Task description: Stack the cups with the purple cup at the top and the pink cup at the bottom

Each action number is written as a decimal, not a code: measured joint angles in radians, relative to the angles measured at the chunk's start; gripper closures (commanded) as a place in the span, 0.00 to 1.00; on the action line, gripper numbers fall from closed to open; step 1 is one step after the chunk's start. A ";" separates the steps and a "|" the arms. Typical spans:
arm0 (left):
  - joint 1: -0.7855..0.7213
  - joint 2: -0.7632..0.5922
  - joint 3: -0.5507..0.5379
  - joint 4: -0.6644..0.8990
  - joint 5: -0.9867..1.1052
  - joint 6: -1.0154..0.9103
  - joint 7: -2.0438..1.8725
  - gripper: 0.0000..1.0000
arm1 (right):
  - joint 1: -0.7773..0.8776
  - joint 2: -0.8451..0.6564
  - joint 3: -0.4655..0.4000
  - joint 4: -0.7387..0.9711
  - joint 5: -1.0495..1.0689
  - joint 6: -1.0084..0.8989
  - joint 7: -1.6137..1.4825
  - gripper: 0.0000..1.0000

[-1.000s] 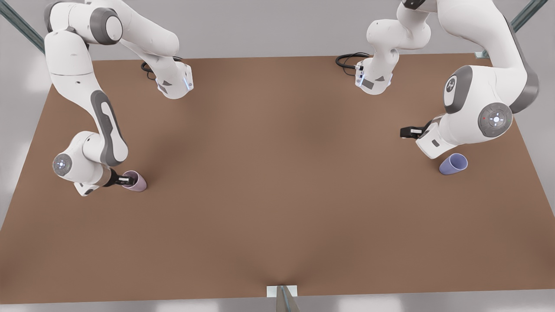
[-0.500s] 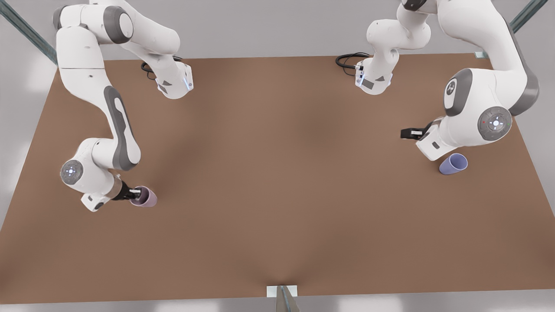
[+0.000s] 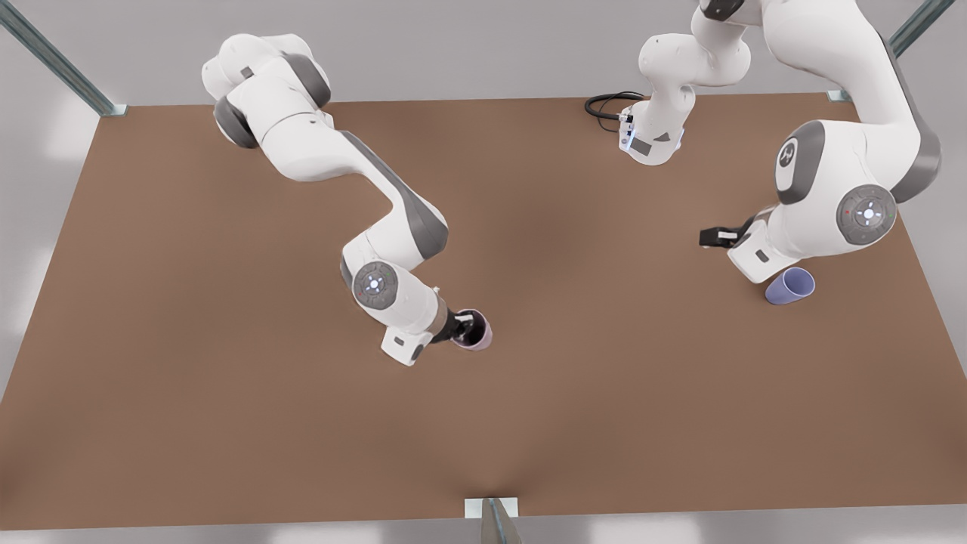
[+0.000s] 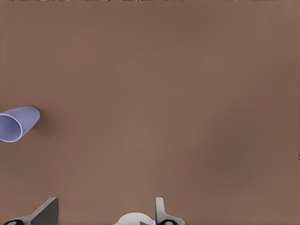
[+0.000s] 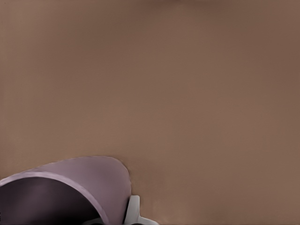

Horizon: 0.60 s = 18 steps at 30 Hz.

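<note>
The right gripper (image 3: 459,330) pinches the pale mauve-pink tapered cup (image 3: 474,332) by its rim, near table (image 3: 227,378) centre. The bluish-lavender tapered cup (image 3: 789,286) stands upright at 5 o'clock of the nearer left gripper (image 3: 709,236); its finger spread cannot be judged.

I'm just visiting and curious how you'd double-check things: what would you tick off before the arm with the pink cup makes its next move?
1. Pink cup held by the right gripper, one finger inside the rim: ok.
2. Pink cup near the middle of the table: ok.
3. Pink cup's base resting on the table: cannot tell.
4. Purple cup upright, ready for stacking: ok.
5. Left gripper holding the purple cup: not ok, it waits beside it, open.
</note>
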 measured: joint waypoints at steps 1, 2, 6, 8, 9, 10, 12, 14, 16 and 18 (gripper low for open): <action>0.000 0.001 0.000 0.001 0.000 0.007 0.000 0.00 | 0.027 0.029 0.002 0.025 0.002 0.023 0.041 0.79; 0.000 0.001 0.000 0.001 0.001 0.013 0.001 0.00 | 0.059 0.057 0.001 0.048 0.004 0.047 0.080 0.79; 0.000 0.012 -0.002 0.002 -0.002 0.029 0.004 0.00 | 0.131 0.160 -0.003 0.113 0.006 0.157 0.215 0.79; 0.000 0.018 -0.003 0.002 -0.003 0.035 0.007 0.00 | 0.141 0.222 -0.010 0.160 0.005 0.211 0.270 0.79; 0.000 0.020 -0.003 0.002 -0.004 0.037 0.008 0.00 | 0.146 0.253 -0.020 0.183 0.003 0.237 0.295 0.79; 0.000 0.024 -0.003 0.002 -0.004 0.039 0.010 0.00 | 0.152 0.277 -0.029 0.195 -0.004 0.256 0.318 0.79; 0.000 0.030 -0.002 0.002 -0.004 0.043 0.012 0.00 | 0.163 0.307 -0.036 0.206 -0.029 0.265 0.358 0.79; 0.000 0.031 -0.001 0.002 -0.003 0.044 0.014 0.00 | 0.175 0.318 -0.037 0.215 -0.062 0.257 0.390 0.79; 0.000 0.031 -0.001 0.002 -0.002 0.046 0.016 0.00 | 0.213 0.323 -0.037 0.226 -0.083 0.252 0.415 0.79; 0.000 0.032 -0.001 0.002 0.000 0.047 0.018 0.00 | 0.258 0.324 -0.036 0.242 -0.095 0.252 0.432 0.79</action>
